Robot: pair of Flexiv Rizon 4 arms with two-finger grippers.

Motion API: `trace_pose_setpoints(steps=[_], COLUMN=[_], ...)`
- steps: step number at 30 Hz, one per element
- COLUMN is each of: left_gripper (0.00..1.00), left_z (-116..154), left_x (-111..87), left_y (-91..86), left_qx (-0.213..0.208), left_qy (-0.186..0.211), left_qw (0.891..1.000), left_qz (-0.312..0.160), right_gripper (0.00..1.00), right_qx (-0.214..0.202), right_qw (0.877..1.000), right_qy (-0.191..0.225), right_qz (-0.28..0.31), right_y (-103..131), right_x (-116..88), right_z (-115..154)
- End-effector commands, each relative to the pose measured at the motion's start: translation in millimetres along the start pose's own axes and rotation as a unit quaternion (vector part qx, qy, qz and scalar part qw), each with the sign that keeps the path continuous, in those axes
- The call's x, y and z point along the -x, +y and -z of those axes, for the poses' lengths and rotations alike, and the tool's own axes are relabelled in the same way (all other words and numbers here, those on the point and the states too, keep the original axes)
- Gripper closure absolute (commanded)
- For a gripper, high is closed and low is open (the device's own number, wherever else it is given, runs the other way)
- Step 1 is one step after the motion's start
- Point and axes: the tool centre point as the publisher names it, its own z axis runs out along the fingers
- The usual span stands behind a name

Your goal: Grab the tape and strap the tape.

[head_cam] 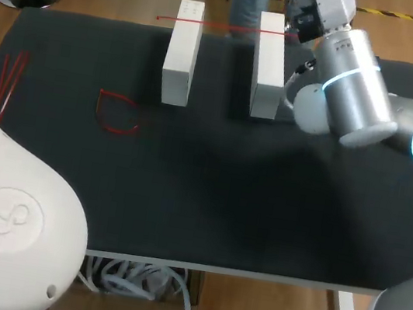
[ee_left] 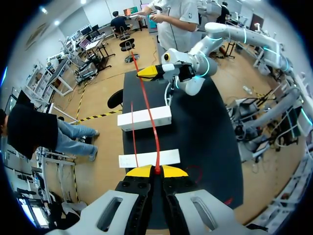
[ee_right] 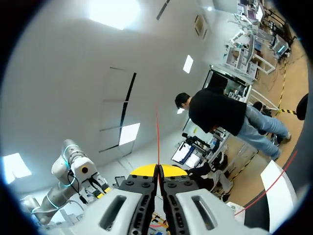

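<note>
A thin red tape (head_cam: pixel 227 26) lies stretched across the far ends of two white blocks (head_cam: pixel 182 53) (head_cam: pixel 269 63). In the left wrist view my left gripper (ee_left: pixel 156 171) is shut on one end of another red tape, held in the air above the first. From there the tape runs over the near block (ee_left: pixel 146 159) and the far block (ee_left: pixel 144 118) to my right gripper (ee_left: pixel 146 72). My right gripper (head_cam: pixel 292 33) sits just past the right block. In its own view the right gripper (ee_right: pixel 157 170) is shut on the tape (ee_right: pixel 157 132). The head view does not show my left gripper.
A loose red tape loop (head_cam: pixel 117 116) lies on the black table (head_cam: pixel 200 193), left of the blocks. Several red tapes (head_cam: pixel 7 84) lie bundled at the table's left edge. The thin red strip (ee_left: pixel 132 129) on the blocks runs across the gap between them. A white part of my left arm (head_cam: pixel 9 210) fills the near left corner.
</note>
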Motion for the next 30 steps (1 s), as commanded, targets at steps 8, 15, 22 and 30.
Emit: trace_pose_setpoints(steps=[8, 15, 22, 30], left_gripper=[1.00, 1.00, 1.00, 1.00], left_z=[1, 1, 1, 1], left_x=[-0.5, -0.5, -0.5, -0.5], left_y=[-0.2, -0.2, -0.2, -0.2], left_qx=[0.002, 0.002, 0.002, 0.002], left_qy=[0.000, 0.000, 0.000, 0.000], left_qw=[1.000, 1.000, 1.000, 1.000], left_qz=[0.000, 0.000, 0.000, 0.000], right_gripper=[1.00, 1.00, 1.00, 1.00], right_qx=[-0.064, -0.064, -0.064, -0.064], right_qw=[0.996, 0.996, 0.996, 0.996], right_qy=[-0.005, -0.005, -0.005, -0.005], right_qz=[-0.066, -0.066, -0.066, -0.066], right_y=[14, 14, 14, 14], right_x=[-10, -10, -10, -10], right_z=[-3, -3, -3, -3])
